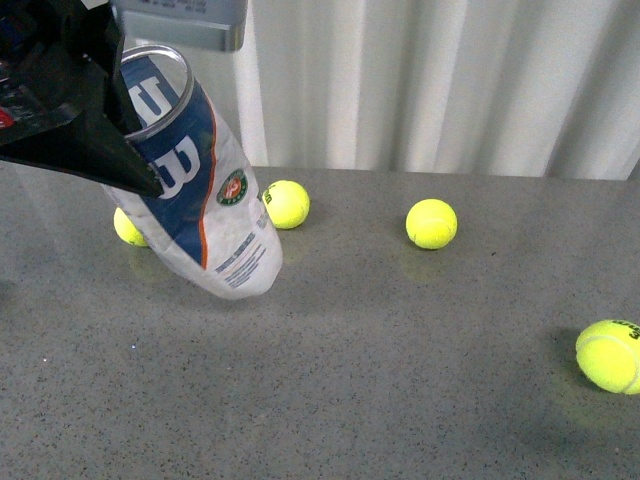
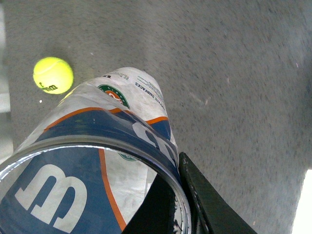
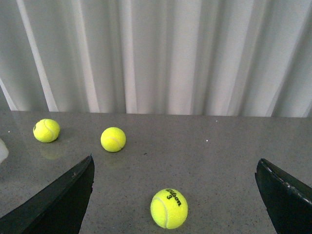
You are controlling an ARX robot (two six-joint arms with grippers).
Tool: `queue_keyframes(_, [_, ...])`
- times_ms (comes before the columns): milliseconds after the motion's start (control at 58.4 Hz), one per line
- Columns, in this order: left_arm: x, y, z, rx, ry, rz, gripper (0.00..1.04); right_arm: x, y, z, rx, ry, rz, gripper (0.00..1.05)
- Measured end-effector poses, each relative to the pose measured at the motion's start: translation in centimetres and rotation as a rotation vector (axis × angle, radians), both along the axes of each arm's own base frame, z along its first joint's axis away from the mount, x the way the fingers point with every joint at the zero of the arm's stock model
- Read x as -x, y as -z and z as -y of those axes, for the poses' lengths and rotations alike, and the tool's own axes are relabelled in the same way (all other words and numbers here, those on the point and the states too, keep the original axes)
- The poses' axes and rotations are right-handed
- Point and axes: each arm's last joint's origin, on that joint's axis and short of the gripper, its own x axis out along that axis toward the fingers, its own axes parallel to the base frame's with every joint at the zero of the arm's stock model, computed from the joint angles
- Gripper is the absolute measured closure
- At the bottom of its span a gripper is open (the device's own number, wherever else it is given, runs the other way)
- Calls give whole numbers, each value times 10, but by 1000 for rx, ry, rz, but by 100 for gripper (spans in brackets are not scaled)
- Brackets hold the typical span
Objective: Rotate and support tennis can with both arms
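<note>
The tennis can (image 1: pixel 205 190), a clear tube with a blue-and-white label and silver rim, is held tilted above the grey table at the left, open end up and its base off the surface. My left gripper (image 1: pixel 135 135) is shut on its rim, one finger inside and one outside. The left wrist view shows the can (image 2: pixel 97 146) from above with a finger (image 2: pixel 204 200) against the rim. My right gripper (image 3: pixel 173 195) is open, fingers (image 3: pixel 58 200) wide apart over the table, not seen in the front view.
Several yellow-green tennis balls lie on the table: one (image 1: pixel 286 203) beside the can, one (image 1: pixel 128 227) behind it, one (image 1: pixel 431 223) mid-table, one (image 1: pixel 610 355) at the right edge. A ball (image 3: pixel 168 208) lies between my right fingers. White curtain (image 1: pixel 430 80) behind.
</note>
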Motion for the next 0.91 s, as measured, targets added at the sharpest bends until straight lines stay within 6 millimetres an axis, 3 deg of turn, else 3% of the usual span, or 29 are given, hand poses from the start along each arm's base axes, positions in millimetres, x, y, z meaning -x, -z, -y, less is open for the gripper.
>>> queue_keyframes(171, [-11,6,9,-78,130,-31,101,0,0,0,0,0,0,7])
queue_keyframes(445, [-26,36,32,-213,196,-136,101,0,0,0,0,0,0,7])
queue_keyframes(907, [-50,40,48,-248,201,-165,101,0,0,0,0,0,0,7])
